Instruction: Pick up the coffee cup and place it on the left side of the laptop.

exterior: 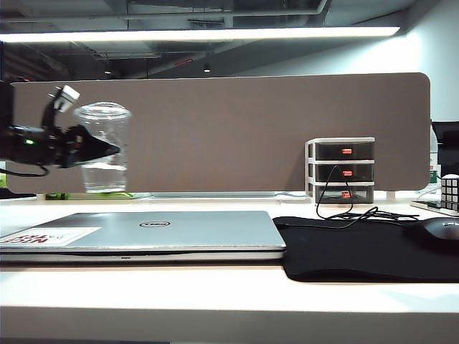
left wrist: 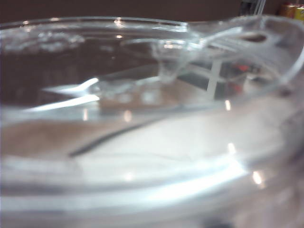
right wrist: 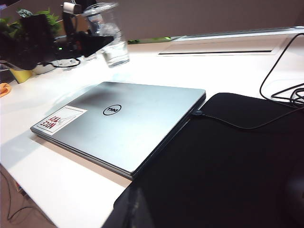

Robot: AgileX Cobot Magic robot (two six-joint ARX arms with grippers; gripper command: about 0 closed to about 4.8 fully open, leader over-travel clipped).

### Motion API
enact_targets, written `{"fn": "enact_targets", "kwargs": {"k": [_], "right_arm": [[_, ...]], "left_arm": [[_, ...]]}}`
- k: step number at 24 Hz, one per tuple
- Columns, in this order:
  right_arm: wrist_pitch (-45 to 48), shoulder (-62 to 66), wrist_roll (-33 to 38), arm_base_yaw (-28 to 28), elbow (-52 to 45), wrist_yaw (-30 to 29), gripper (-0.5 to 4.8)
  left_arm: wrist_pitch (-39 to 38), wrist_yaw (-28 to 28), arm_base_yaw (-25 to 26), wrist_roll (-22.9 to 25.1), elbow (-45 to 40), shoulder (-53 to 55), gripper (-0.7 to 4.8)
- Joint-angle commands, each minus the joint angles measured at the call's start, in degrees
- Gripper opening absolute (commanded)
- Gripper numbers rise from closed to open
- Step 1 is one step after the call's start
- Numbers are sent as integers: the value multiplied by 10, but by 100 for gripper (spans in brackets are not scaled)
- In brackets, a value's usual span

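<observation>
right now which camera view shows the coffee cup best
The exterior view: the whole coffee cup shows upright, held in the left claw above the table. The right wrist view shows it small and distant; the left wrist view is only a blurred close-up of it.

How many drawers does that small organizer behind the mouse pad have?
3, stacked in the organizer at the back of the desk, right of the laptop: top drawer, middle drawer, bottom drawer, each with a red handle. None look hidden.

coffee cup (left wrist: 152, 118) a close blur in left wrist view, mouse (exterior: 439, 231) cut off at edge
</observation>
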Motion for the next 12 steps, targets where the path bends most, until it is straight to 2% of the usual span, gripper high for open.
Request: {"fn": "enact_targets", "kwargs": {"k": [1,5,8,12], "right_arm": [[10,0,-2,0,-4,0,-1],[10,-1,-2,0,-4,-1,-1],[10,-1,-2,0,-3,-2,-1],[10,-1,-2,0,-4,-3,-1]], "left_arm": [[28,-10,24,14,-66,-56,308],[29,-19,48,17,-135,-107,308],[31,-18,79,50,-216,-161,309],[42,-27,107,50,-276,-202,309]]}}
